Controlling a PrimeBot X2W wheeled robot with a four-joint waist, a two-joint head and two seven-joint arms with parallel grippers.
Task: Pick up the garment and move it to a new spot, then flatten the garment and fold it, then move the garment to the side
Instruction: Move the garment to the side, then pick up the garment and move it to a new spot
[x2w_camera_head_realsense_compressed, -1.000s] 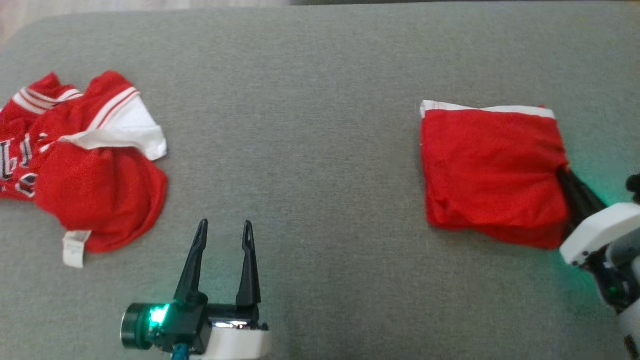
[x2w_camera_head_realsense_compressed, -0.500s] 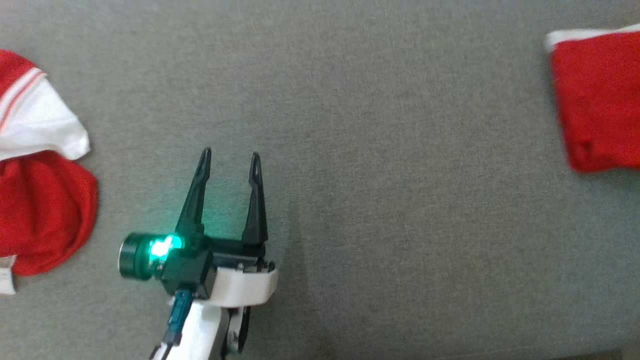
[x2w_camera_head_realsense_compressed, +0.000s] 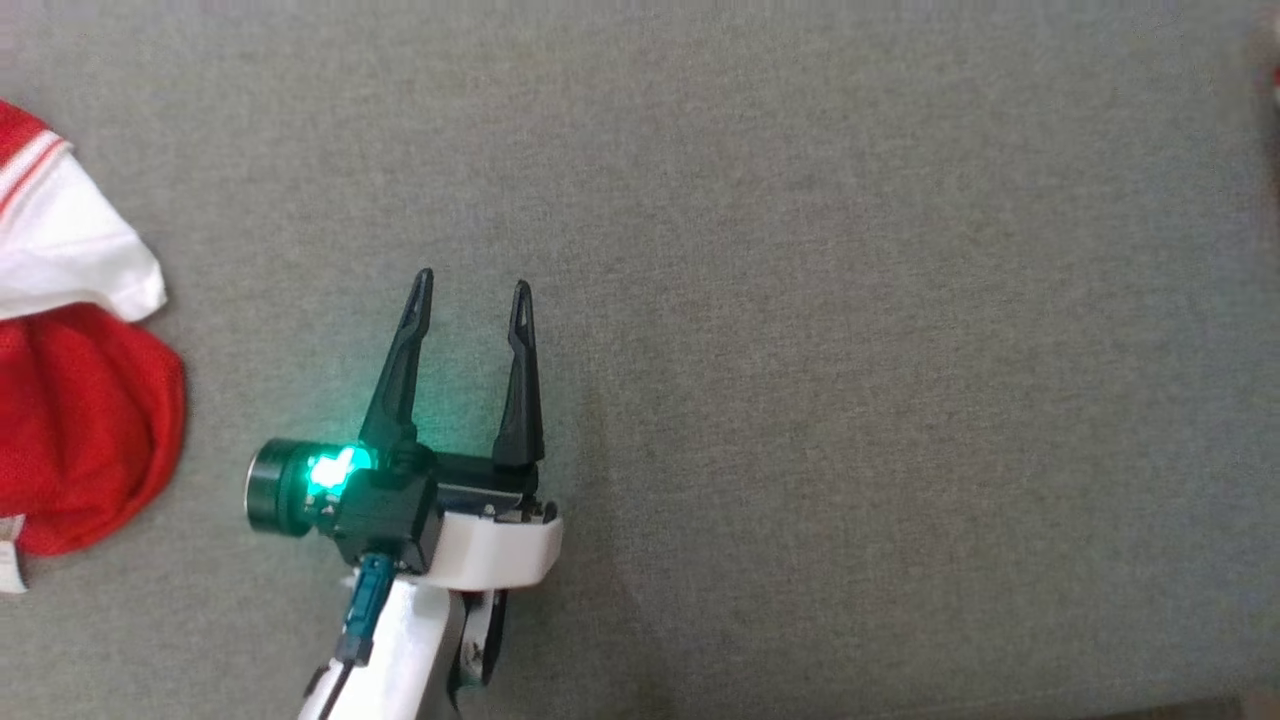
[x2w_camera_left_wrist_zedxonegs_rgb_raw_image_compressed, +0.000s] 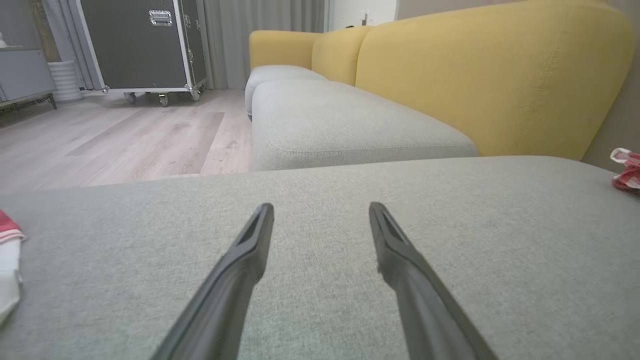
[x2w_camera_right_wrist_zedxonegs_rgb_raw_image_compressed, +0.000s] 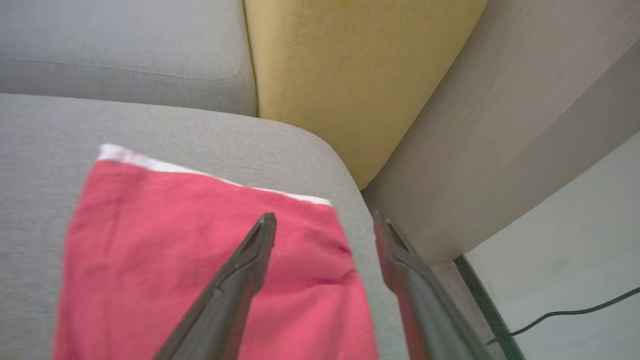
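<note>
Grey woven surface (x2w_camera_head_realsense_compressed: 850, 350), padded, with rounded corners, set beside yellow-backed sofa seats (x2w_camera_left_wrist_zedxonegs_rgb_raw_image_compressed: 490, 75); beyond, pale wood floor (x2w_camera_left_wrist_zedxonegs_rgb_raw_image_compressed: 125, 135) and a black wheeled case (x2w_camera_left_wrist_zedxonegs_rgb_raw_image_compressed: 140, 45). Left gripper (x2w_camera_head_realsense_compressed: 473, 282) low over bare weave, fingers (x2w_camera_left_wrist_zedxonegs_rgb_raw_image_compressed: 240, 280) apart and clamped on nothing, green light glowing at its base. Well to its left, a crumpled red mesh jersey (x2w_camera_head_realsense_compressed: 80, 430) with white trim. Far to its right, near the surface's corner, the folded garment (x2w_camera_right_wrist_zedxonegs_rgb_raw_image_compressed: 200, 260): a flat red rectangle with a white strip along the far edge. Above that, right gripper (x2w_camera_right_wrist_zedxonegs_rgb_raw_image_compressed: 324, 220), fingers spread, one over the red, the other past its edge. Half a second ago, folded garment plain in the head view's upper right; now only a blurred red sliver there, jersey hardly shifted. A second ago, right fingers tucked against the garment's side.
</note>
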